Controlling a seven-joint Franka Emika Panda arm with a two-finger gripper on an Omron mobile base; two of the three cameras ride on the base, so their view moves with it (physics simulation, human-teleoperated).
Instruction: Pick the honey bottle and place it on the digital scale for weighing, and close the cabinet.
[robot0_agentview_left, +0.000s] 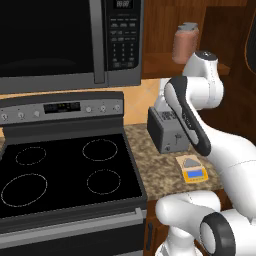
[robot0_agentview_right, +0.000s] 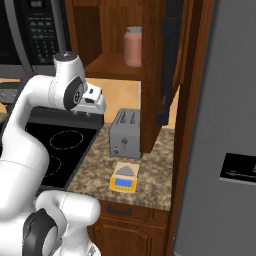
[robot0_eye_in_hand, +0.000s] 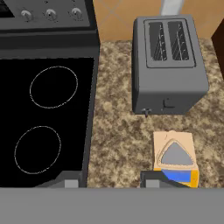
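Jar (robot0_agentview_left: 185, 43): You have one cylindrical jar on the cabinet shelf, upright, alone. It reads pale pinkish-brown with a grey cap; whether it is the honey bottle or a look-alike cannot be told from these views.
Cabinet (robot0_agentview_right: 152, 75): Dark brown wood, door (robot0_agentview_right: 169, 60) swung open toward you, black bar handle on its face. The shelf sits above the surface, right of the microwave (robot0_agentview_left: 70, 40).
Scale (robot0_eye_in_hand: 175, 157): Flat cream body, yellow front edge, blue display, grey rounded-triangle plate. It lies on the speckled surface (robot0_eye_in_hand: 116, 131) in front of the toaster (robot0_eye_in_hand: 168, 65), near but apart from it. Nothing rests on the plate.
Toaster: Grey, two slots, standing against the wall between stove (robot0_agentview_left: 65, 175) and cabinet side.
Gripper (robot0_eye_in_hand: 111, 181): Looks down over the surface from above, fingertips spread apart at the bottom of the hand view, nothing between them; you are holding nothing. One tip overlaps the scale's front corner in that view.
Arm: Bent above the toaster, its upper joint at about the height of the shelf jar.
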